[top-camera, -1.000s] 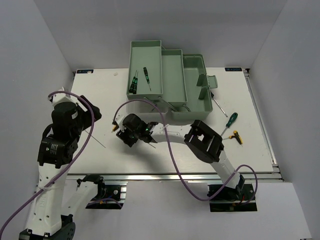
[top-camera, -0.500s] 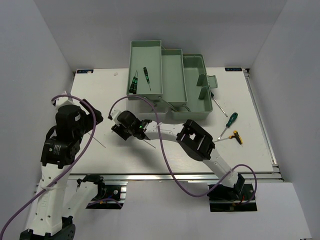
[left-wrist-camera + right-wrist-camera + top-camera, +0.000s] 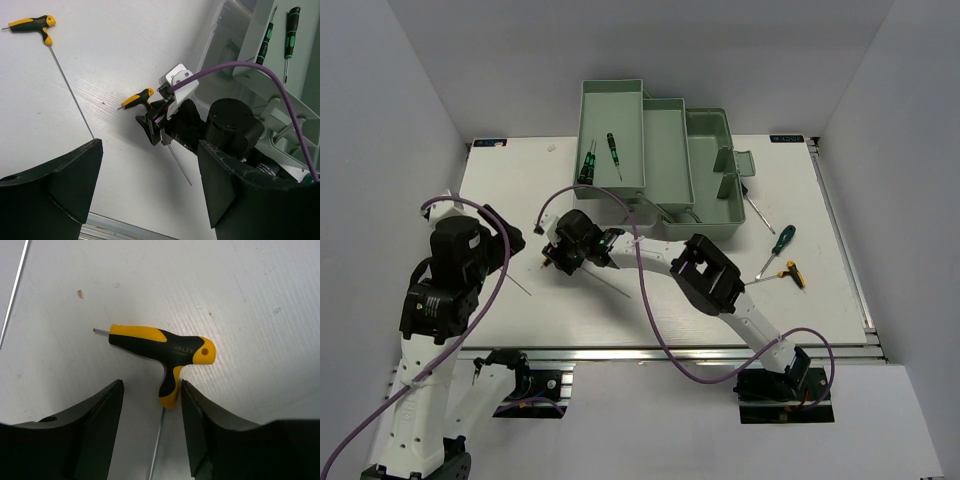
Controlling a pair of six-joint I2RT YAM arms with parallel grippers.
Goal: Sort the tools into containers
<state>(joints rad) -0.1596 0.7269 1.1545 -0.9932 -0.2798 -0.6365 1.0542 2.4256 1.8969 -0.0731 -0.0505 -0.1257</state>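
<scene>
While three green-handled screwdrivers lie in the mint-green plastic toolbox, left gripper and right gripper gape empty, the right over a yellow-black T-handle driver outside it.

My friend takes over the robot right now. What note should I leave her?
Left end effector: open, empty.
Right end effector: open, low over a yellow-black T-handle tool, not gripping it.
Done: at least two green-handled screwdrivers lie in the left tray of the toolbox.
Left: that T-handle tool, a long-shafted T-handle farther left, three tools right of the toolbox.
</scene>
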